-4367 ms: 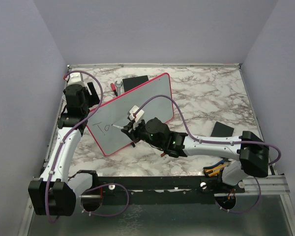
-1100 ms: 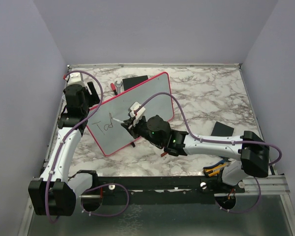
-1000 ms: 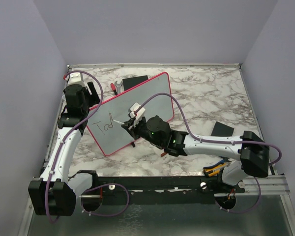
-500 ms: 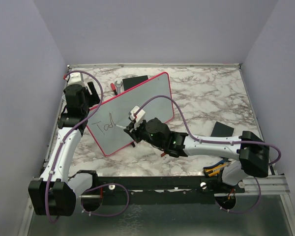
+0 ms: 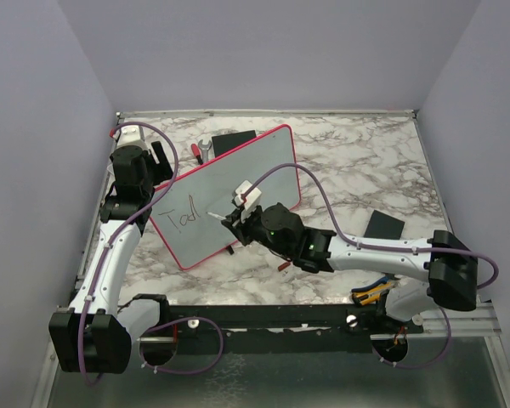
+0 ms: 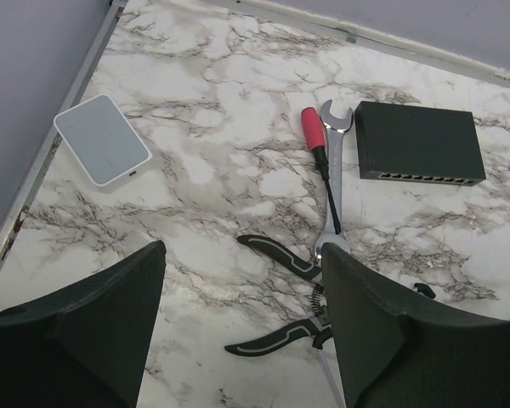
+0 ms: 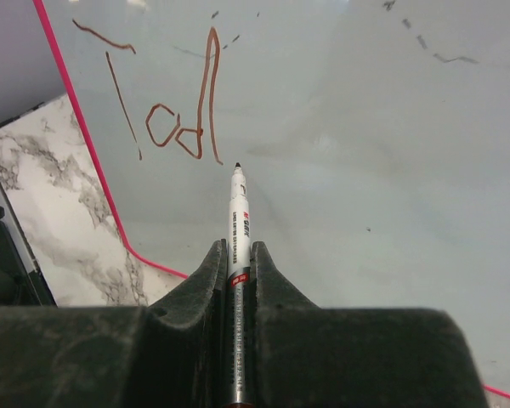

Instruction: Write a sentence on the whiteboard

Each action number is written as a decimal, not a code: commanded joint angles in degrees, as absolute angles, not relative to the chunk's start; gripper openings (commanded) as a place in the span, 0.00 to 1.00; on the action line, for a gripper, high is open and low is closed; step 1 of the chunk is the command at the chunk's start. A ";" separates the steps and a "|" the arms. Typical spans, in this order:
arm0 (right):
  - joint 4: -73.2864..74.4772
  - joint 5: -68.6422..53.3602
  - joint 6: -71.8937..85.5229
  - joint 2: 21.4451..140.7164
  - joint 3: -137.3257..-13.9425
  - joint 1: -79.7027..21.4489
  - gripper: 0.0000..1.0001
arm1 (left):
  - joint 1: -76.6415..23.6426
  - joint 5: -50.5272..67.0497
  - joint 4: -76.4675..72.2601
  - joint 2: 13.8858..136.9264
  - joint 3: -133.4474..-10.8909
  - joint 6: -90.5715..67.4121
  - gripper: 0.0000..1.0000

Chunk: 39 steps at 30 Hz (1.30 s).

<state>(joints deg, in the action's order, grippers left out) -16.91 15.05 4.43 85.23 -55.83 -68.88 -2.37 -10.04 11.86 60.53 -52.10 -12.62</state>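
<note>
The whiteboard (image 5: 238, 183), pale grey with a pink-red frame, stands tilted at the left middle of the table. The sentence (image 5: 181, 221) on it reads "Tod" near its lower left end. In the right wrist view the lettering (image 7: 174, 110) is brown. My right gripper (image 5: 231, 223) is shut on a white marker (image 7: 239, 217). The marker's tip sits just right of the "d", at the board (image 7: 374, 170); I cannot tell if it touches. My left gripper (image 6: 242, 255) is open and empty behind the board's left edge, over the table.
Behind the board lie a black box (image 6: 419, 142), a wrench (image 6: 334, 170), a red-handled screwdriver (image 6: 316, 146), black pliers (image 6: 293, 293) and a small white device (image 6: 102, 151). A dark flat pad (image 5: 383, 224) lies at the right. Yellow-handled pliers (image 5: 370, 295) lie by the right base.
The lettering has grown from "To" to "Tod". My right gripper with the marker has shifted a little to the right along the board. The left arm has not moved.
</note>
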 commanded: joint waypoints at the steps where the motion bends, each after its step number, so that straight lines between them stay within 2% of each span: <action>1: -17.23 18.31 3.94 82.83 -55.56 -68.47 0.00 | -2.55 -8.77 12.64 60.03 -51.25 -12.52 0.74; 23: -21.38 19.80 0.53 87.51 -59.79 -68.38 0.00 | -2.53 -8.53 12.52 60.03 -51.16 -12.56 0.74; 39: -19.08 14.15 1.88 89.44 -58.89 -68.42 0.00 | -2.54 -8.55 12.52 60.12 -51.25 -12.55 0.75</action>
<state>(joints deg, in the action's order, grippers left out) -19.77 15.46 1.48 87.88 -59.00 -68.62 -2.37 -9.82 11.73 60.53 -52.05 -12.62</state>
